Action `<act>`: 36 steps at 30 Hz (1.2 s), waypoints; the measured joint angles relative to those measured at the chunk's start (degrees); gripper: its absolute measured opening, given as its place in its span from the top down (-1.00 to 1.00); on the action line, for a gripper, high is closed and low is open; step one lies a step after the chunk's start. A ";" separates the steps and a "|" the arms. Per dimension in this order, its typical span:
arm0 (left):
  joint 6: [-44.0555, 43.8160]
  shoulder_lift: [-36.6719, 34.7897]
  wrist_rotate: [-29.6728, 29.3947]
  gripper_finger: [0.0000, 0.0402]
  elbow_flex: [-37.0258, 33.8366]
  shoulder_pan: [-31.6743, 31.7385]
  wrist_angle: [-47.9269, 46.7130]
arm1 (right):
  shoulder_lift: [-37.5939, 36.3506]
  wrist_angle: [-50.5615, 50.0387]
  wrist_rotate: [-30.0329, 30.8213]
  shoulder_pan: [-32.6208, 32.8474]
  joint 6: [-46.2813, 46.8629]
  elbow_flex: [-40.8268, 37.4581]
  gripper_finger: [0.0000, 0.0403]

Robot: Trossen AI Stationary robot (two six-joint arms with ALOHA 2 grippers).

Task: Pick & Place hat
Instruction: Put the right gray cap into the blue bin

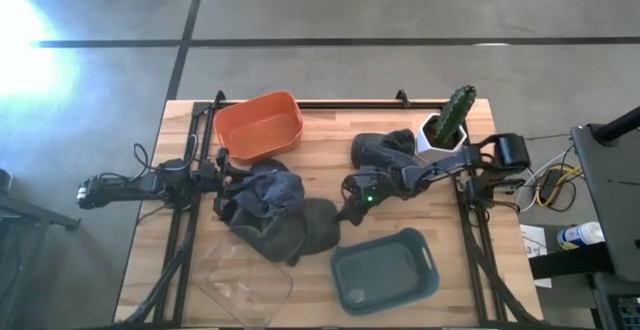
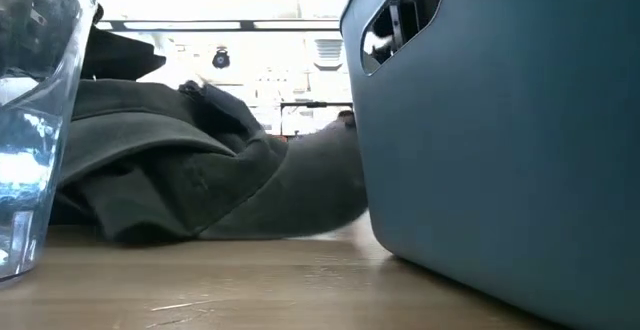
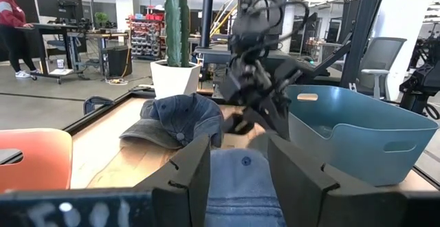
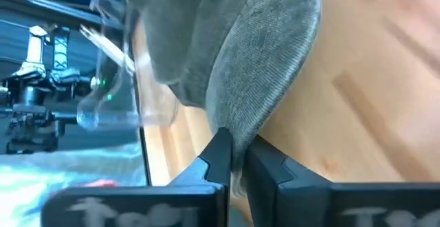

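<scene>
A pile of hats (image 1: 270, 210) lies mid-table. It has a blue denim hat (image 1: 268, 185) on top and a dark grey-green hat (image 1: 312, 225) on the right side. A further denim hat (image 1: 385, 150) rests by the cactus. My left gripper (image 1: 232, 172) is open at the pile's left. In the left wrist view its fingers stand on either side of the blue hat's crown (image 3: 240, 179). My right gripper (image 1: 347, 202) is shut on the grey-green hat's brim. My left gripper (image 3: 238, 172) has the blue hat's crown between its open fingers; I cannot tell whether they touch it. My right gripper (image 4: 237, 161) pinches the edge of the grey-green hat's brim (image 4: 240, 134) between its two fingers. It comes from the table's right side, slanting down. The hat's body lies on the table with the pile.
An orange bin (image 1: 260, 125) stands at the far edge and a blue-grey bin (image 1: 385, 270) near right. A clear bin (image 1: 245, 280) sits near left. The potted cactus (image 1: 452, 120) stands far right. A person (image 3: 14, 27) is in the room beyond.
</scene>
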 joint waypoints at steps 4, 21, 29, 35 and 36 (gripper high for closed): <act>-0.01 0.00 0.00 0.30 0.00 -0.02 0.00 | -7.13 -4.19 6.60 -0.22 -4.56 -0.10 0.93; 0.01 0.00 0.00 0.30 0.00 -0.02 0.00 | -51.21 -35.74 5.20 -0.66 -8.51 0.80 0.93; 0.01 0.00 0.00 0.30 0.00 -0.02 0.00 | -58.44 -38.72 -3.01 -0.15 -4.15 0.87 0.93; 0.00 0.00 0.00 0.30 0.00 -0.01 0.00 | -56.29 -49.86 -14.46 1.46 0.48 0.82 0.94; -0.01 0.00 0.00 0.30 0.00 -0.02 0.00 | -55.71 -50.77 -15.85 2.05 0.93 0.80 0.94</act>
